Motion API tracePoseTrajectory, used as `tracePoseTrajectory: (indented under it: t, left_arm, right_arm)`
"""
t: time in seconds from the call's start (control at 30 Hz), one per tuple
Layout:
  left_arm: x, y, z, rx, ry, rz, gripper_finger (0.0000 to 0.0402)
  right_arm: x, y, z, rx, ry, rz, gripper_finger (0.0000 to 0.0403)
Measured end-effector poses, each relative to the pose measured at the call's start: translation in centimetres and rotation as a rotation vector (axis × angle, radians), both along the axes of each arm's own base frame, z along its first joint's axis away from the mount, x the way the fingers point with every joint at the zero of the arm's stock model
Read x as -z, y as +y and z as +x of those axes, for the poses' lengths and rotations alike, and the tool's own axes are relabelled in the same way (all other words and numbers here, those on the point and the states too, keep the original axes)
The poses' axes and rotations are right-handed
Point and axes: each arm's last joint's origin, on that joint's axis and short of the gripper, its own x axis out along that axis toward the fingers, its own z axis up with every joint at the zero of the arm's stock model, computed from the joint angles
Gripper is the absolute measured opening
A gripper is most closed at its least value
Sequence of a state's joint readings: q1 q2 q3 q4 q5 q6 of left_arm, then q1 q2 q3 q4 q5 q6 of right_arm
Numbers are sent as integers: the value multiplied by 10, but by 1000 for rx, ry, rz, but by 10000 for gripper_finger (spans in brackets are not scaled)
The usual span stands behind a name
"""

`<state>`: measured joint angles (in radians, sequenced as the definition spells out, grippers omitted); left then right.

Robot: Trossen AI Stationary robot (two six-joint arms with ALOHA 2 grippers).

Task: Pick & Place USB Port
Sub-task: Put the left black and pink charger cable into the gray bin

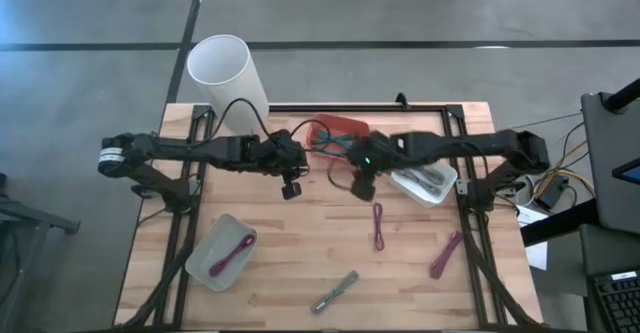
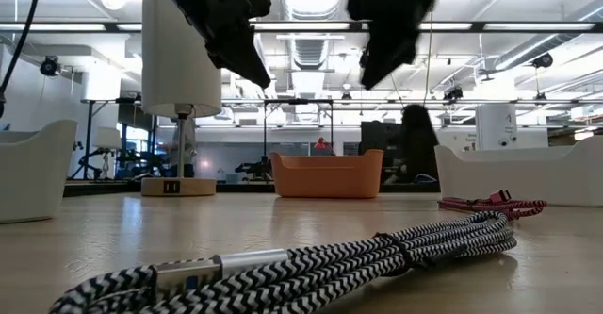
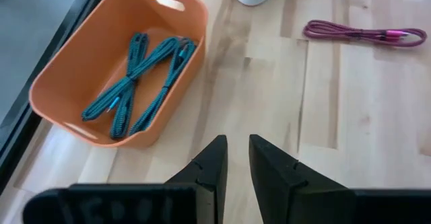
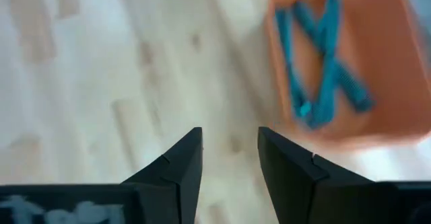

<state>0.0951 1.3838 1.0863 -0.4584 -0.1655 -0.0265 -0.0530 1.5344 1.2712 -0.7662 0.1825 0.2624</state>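
I see blue cables [image 3: 138, 76] lying crossed in the orange bin [image 3: 74, 69]. Two purple cables [image 1: 379, 225] lie loose on the wood, one more in a grey tray [image 1: 222, 254]. A striped cable [image 1: 335, 292] lies near the front edge.

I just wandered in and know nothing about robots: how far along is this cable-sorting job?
Partly done, it seems. Teal cables already lie in the orange plastic bin, and one maroon cable lies in a grey tray. Nothing is in hand: the left gripper and right gripper are both empty above the wooden table. Two maroon cables and a black-and-white braided cable remain loose.
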Motion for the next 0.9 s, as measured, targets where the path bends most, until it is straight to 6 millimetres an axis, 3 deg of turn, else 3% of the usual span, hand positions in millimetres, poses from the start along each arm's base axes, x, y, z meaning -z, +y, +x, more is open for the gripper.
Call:
tracePoseTrajectory:
  t: [0.2,0.43,0.73,0.9]
  left_arm:
    - [0,-4,0,14,0,-1,69]
    - [0,-4,1,13,-3,-2,69]
    - [0,-4,1,0,-5,8,69]
    - [0,-4,1,0,-9,9,69]
  right_arm:
    - [36,35,-27,95,-46,125,126]
    - [75,59,-45,237,-20,251,116]
    - [87,77,-53,360,-12,342,116]
    - [104,83,-53,415,46,343,113]
